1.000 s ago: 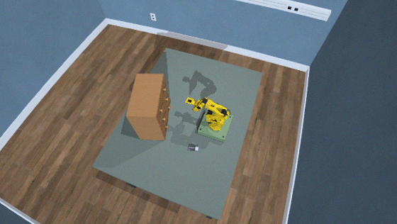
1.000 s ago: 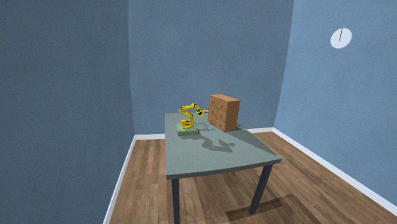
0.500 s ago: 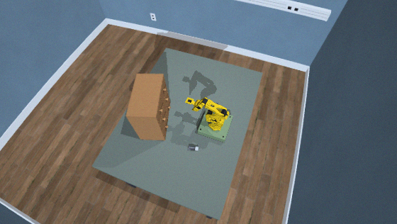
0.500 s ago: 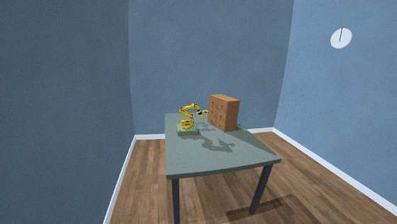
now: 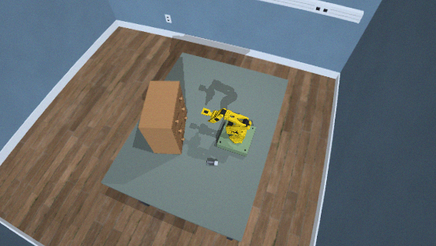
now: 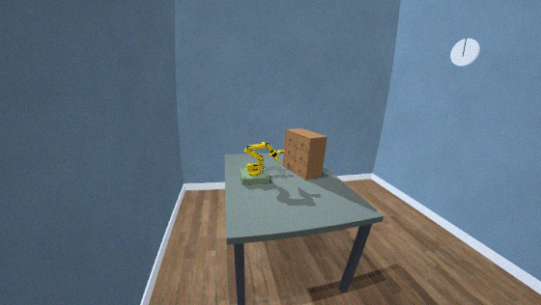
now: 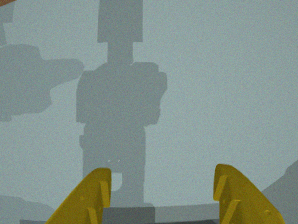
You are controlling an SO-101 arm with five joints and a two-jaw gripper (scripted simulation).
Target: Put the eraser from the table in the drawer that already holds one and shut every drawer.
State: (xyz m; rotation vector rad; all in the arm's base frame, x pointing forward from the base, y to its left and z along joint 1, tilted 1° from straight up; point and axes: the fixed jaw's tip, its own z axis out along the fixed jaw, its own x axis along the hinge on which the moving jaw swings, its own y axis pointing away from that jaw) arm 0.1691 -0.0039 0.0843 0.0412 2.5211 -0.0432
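The eraser (image 5: 212,162), a small grey-and-white block, lies on the grey table (image 5: 218,202) (image 6: 290,217) in front of the arm's base, well away from the fingers. It does not show in the exterior view. The wooden chest of drawers (image 5: 161,117) (image 6: 306,152) stands to the left, and all its drawer fronts look shut, with small knobs (image 5: 182,117). My gripper (image 5: 205,112) (image 6: 281,153) (image 7: 162,179) hangs above the table a short way from the chest's front. Its yellow fingers stand apart with only bare table between them.
The arm sits on a green base plate (image 5: 233,145) (image 6: 254,180). The arm's shadow falls on the table under the gripper.
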